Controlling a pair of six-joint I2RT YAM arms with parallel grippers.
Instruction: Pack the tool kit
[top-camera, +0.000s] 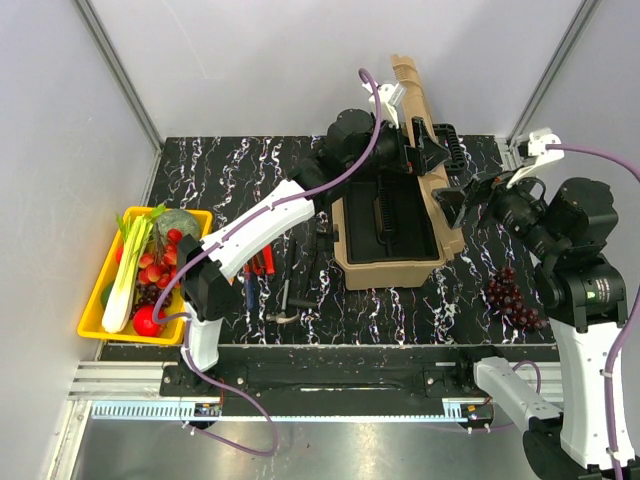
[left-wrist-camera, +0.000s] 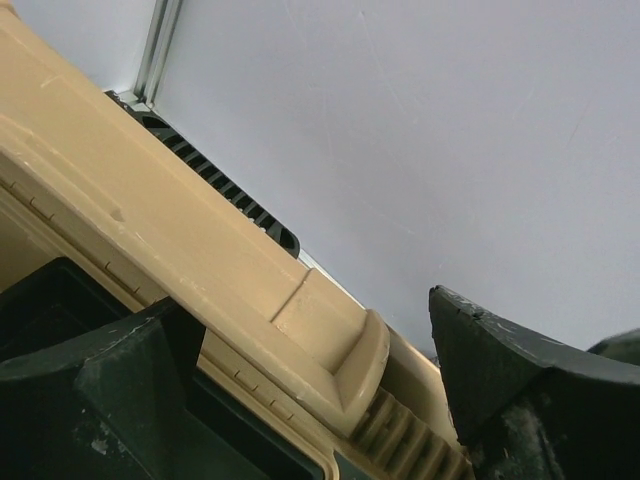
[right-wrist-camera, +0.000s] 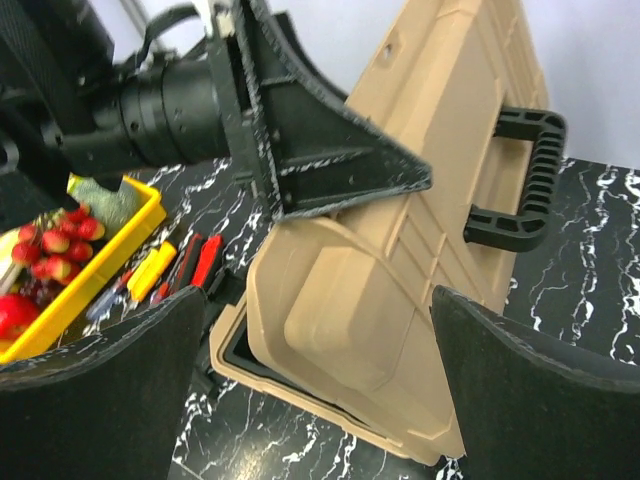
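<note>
The tan toolbox (top-camera: 392, 268) stands open in the middle of the table, its black inner tray (top-camera: 395, 225) showing. Its lid (top-camera: 412, 88) is tilted up along the box's right side, seen from outside with the black handle (right-wrist-camera: 522, 180) in the right wrist view. My left gripper (top-camera: 428, 148) is open and straddles the lid's rim (left-wrist-camera: 330, 340). My right gripper (top-camera: 462, 196) is open and empty, just right of the box, facing the lid (right-wrist-camera: 400, 290). Small red- and blue-handled hand tools (top-camera: 258, 272) lie left of the box; they also show in the right wrist view (right-wrist-camera: 190, 262).
A yellow tray (top-camera: 98, 300) of vegetables sits at the left table edge. A bunch of dark grapes (top-camera: 510, 296) lies on the table right of the box, near my right arm. Walls close in the back and sides.
</note>
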